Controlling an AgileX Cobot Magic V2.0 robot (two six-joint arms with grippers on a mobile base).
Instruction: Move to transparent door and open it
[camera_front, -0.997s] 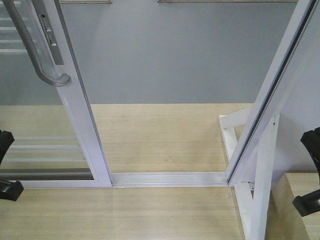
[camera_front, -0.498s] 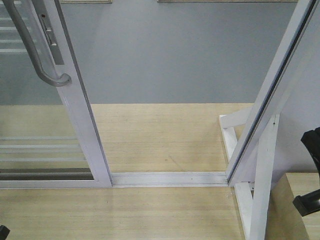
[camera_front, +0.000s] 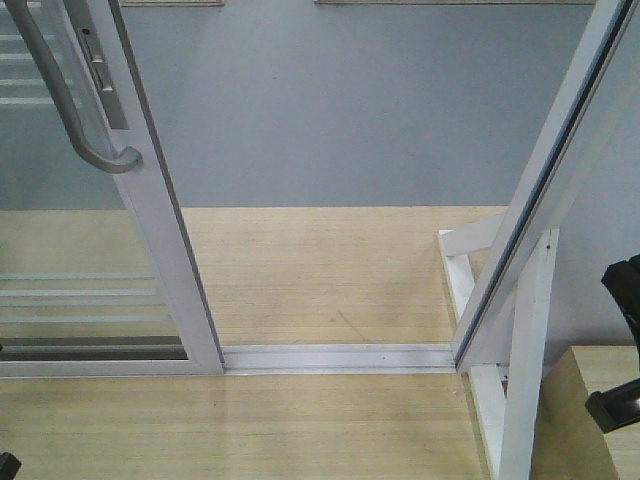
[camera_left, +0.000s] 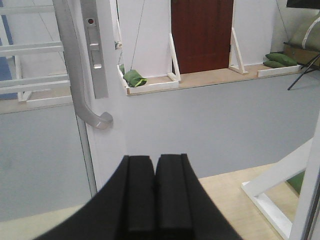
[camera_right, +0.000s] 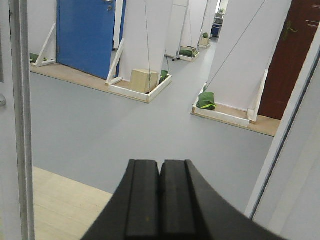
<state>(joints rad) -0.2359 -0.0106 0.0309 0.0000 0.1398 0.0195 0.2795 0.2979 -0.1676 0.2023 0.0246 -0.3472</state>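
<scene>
- We see the transparent door (camera_front: 150, 215), a tall clear-glass sliding panel in a white metal frame with thin horizontal white bars, at the left of the front view, slid aside.
- Its curved grey metal handle (camera_front: 60, 95) and grey lock plate (camera_front: 98, 65) sit on the stile at upper left; in the left wrist view the handle (camera_left: 80, 75) is up and left of our gripper, apart from it.
- The doorway is open: the white floor track (camera_front: 340, 357) runs bare between the door's stile and the white frame post (camera_front: 540, 200) on the right.
- Beyond the track, light wood flooring (camera_front: 320, 270), then grey floor (camera_front: 330, 110).
- Left gripper (camera_left: 155, 195): black pads pressed together, nothing between them, pointing just right of the door stile, through the opening. Only a black sliver of it shows at the front view's bottom-left corner.
- Right gripper (camera_right: 160, 200): pads also together, empty, aimed through the opening at the grey floor.
- White diagonal brace (camera_front: 520, 370) stands by the right post, beside a light wood box (camera_front: 590, 440).
- Far off in the right wrist view: blue door (camera_right: 85, 35), dark red door (camera_right: 292, 60).
</scene>
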